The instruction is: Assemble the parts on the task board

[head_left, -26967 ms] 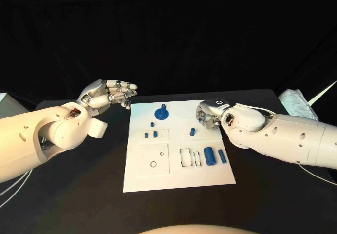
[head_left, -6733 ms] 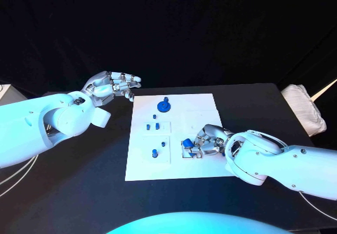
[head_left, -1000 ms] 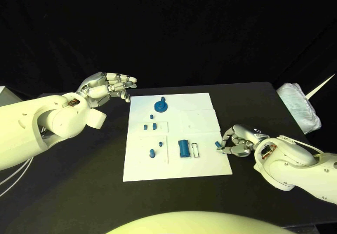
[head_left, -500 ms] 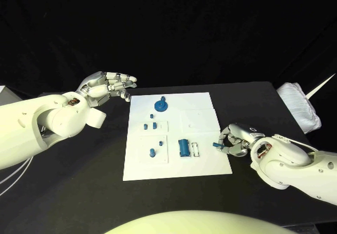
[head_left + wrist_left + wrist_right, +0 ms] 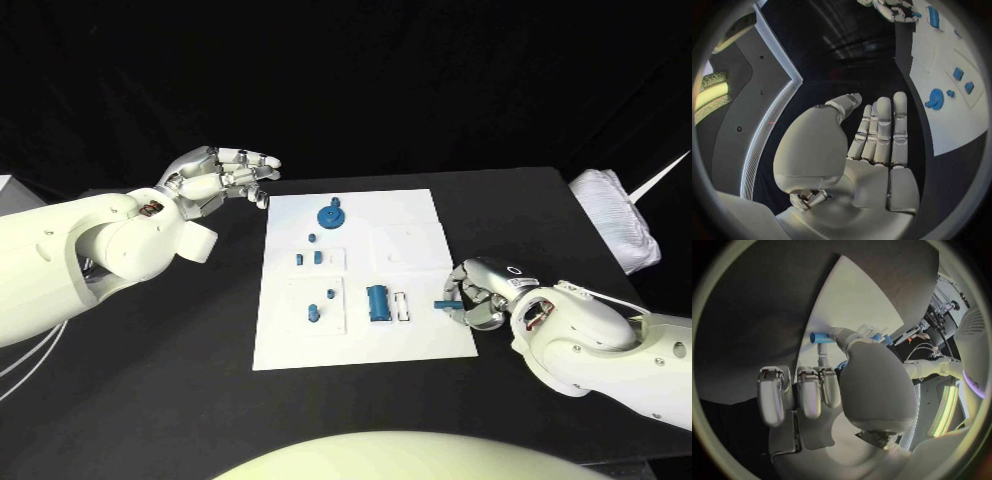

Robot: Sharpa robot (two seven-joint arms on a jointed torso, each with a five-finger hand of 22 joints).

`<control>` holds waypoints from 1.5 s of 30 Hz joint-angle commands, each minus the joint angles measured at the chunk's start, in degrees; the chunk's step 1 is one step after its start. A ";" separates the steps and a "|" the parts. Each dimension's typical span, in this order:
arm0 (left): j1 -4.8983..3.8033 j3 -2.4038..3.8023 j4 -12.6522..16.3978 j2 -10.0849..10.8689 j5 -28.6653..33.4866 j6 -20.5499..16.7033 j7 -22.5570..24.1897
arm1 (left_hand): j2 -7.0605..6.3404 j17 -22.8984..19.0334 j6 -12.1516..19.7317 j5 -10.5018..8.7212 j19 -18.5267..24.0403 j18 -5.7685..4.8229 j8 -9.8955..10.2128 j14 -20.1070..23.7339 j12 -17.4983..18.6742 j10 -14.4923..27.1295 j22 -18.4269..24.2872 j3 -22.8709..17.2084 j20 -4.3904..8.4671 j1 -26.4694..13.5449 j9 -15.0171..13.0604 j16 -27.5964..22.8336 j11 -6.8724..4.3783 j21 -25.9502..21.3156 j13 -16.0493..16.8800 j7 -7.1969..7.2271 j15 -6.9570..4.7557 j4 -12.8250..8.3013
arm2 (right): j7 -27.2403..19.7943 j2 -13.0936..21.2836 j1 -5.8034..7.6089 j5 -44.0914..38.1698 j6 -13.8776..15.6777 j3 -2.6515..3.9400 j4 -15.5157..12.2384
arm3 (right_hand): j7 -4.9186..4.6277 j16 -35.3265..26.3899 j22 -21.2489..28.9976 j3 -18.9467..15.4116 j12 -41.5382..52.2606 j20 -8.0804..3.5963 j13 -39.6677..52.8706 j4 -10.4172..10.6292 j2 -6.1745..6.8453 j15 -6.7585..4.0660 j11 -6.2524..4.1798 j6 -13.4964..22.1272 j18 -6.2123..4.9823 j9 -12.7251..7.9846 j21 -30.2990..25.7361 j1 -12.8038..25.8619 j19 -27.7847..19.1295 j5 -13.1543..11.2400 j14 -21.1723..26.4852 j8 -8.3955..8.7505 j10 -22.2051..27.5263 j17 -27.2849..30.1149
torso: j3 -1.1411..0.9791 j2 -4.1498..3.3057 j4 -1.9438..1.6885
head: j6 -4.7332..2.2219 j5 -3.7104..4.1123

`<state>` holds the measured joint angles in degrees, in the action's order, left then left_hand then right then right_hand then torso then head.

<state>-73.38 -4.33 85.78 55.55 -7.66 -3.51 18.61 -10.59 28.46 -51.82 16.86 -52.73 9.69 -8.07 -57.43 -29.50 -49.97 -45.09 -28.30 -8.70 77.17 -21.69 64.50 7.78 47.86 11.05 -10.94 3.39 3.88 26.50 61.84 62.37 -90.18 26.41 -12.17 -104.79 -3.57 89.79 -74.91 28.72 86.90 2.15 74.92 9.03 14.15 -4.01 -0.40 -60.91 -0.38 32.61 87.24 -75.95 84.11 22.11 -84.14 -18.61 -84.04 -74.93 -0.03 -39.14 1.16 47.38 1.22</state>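
Right hand (image 5: 473,292) sits at the right edge of the white board (image 5: 418,215), pinching a small blue peg (image 5: 444,303) just over that edge. Left hand (image 5: 219,178) is raised off the board's far left corner, empty, fingers loosely curled. Blue cylinder (image 5: 376,302) lies mid-board, blue disc (image 5: 333,214) near the far end.

White task board (image 5: 415,212) lies flat mid-table, small blue parts (image 5: 378,302) scattered on it.
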 commanded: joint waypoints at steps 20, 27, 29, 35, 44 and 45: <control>0.00 0.03 0.34 -0.02 0.31 1.01 0.07 | 0.63 -0.08 -0.24 0.10 -0.05 0.86 0.07 0.42 -0.39 0.08 0.09 -0.19 -0.26 0.37 0.01 -0.06 -0.28 -0.42 -0.11 0.08 0.07 0.09 | 0.80 -4.41 1.67 13.12 2.10 0.18 -2.36 | 0.45 0.21 -14.64 1.42 1.14 -0.64 14.24 0.66 -0.21 -0.60 -0.72 -0.66 0.04 1.11 0.94 5.72 5.50 -0.61 -5.86 -0.69 -5.23 -15.07 | 0.00 0.01 0.02 | -0.06 0.21; -0.01 0.03 0.42 -0.01 0.30 1.21 -0.17 | 0.67 -0.08 -0.25 0.11 -0.07 0.86 0.06 0.42 -0.40 0.08 0.09 -0.21 -0.26 0.41 0.01 -0.05 -0.28 -0.43 -0.11 0.08 0.07 0.10 | 1.29 -6.48 0.93 14.63 1.17 0.18 -0.63 | 0.73 0.21 -14.67 0.31 1.81 -0.80 14.54 3.63 -0.90 -0.79 -0.94 -1.51 0.06 1.52 1.05 11.35 5.53 -6.07 -5.86 -1.20 -5.51 -15.07 | -0.03 -0.06 -0.11 | 0.02 0.27; -0.01 0.04 0.43 0.00 0.29 1.22 -0.20 | 0.68 -0.08 -0.25 0.12 -0.08 0.86 0.06 0.42 -0.40 0.08 0.09 -0.21 -0.26 0.42 0.01 -0.05 -0.28 -0.43 -0.11 0.08 0.07 0.10 | 1.42 -6.82 0.88 14.67 1.02 0.18 -0.24 | 0.80 0.21 -14.67 0.22 2.08 -0.85 14.65 4.01 -1.13 -0.84 -1.00 -1.66 0.07 1.54 1.07 12.05 5.53 -6.19 -5.86 -1.28 -5.61 -15.07 | 0.00 -0.05 -0.09 | 0.03 0.25; -0.01 0.04 0.49 0.03 0.29 1.24 -0.29 | 0.68 -0.08 -0.25 0.12 -0.08 0.86 0.06 0.42 -0.40 0.08 0.09 -0.21 -0.26 0.42 0.01 -0.05 -0.28 -0.43 -0.11 0.08 0.07 0.10 | 1.71 -8.01 0.80 14.10 1.83 0.19 0.53 | 0.91 0.21 -14.67 -0.06 2.29 -0.96 14.74 4.07 -1.14 -0.95 -1.11 -1.79 0.07 1.56 1.07 12.73 5.53 -4.11 -5.86 -1.39 -5.69 -15.07 | -0.08 -0.10 0.06 | 0.11 0.12; -0.01 0.04 0.48 0.00 0.28 1.40 -0.48 | 0.68 -0.08 -0.25 0.12 -0.08 0.86 0.06 0.42 -0.40 0.08 0.09 -0.21 -0.26 0.42 0.01 -0.05 -0.28 -0.43 -0.11 0.08 0.07 0.10 | 1.90 -8.90 0.80 13.70 0.87 0.20 1.26 | 1.02 0.21 -14.66 -0.74 2.72 -1.02 14.93 4.81 -1.44 -1.01 -1.20 -2.34 0.06 1.62 1.02 14.22 5.52 -4.16 -5.86 -1.75 -5.83 -15.07 | 0.02 -0.02 -0.05 | 0.32 0.12; -0.01 0.04 0.47 0.00 0.28 1.40 -0.49 | 0.68 -0.08 -0.25 0.12 -0.08 0.86 0.06 0.42 -0.40 0.08 0.09 -0.21 -0.26 0.42 0.01 -0.05 -0.28 -0.43 -0.11 0.08 0.07 0.10 | 1.92 -8.96 0.80 13.67 0.66 0.20 1.35 | 1.04 0.21 -14.66 -0.76 2.76 -1.03 14.94 4.83 -1.46 -1.02 -1.21 -2.38 0.06 1.62 1.03 14.27 5.53 -4.20 -5.86 -1.78 -5.85 -15.07 | 0.00 -0.01 -0.01 | 0.33 0.10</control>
<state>-73.38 -4.33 86.11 55.60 -7.66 -3.20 18.00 -10.35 28.46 -51.82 16.86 -52.73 9.69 -8.07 -57.43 -29.73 -49.97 -45.06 -28.30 -8.70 77.41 -21.69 64.50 7.78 47.65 11.01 -10.94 3.39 3.88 28.06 53.00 63.27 -76.30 28.60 -11.92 -103.55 -2.52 89.79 -74.93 27.93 89.40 1.54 74.92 13.63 12.69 -4.62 -1.09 -62.99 -0.39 34.28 88.18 -62.11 83.91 18.11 -83.93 -20.40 -83.98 -74.91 -0.07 -39.20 1.13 47.64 1.37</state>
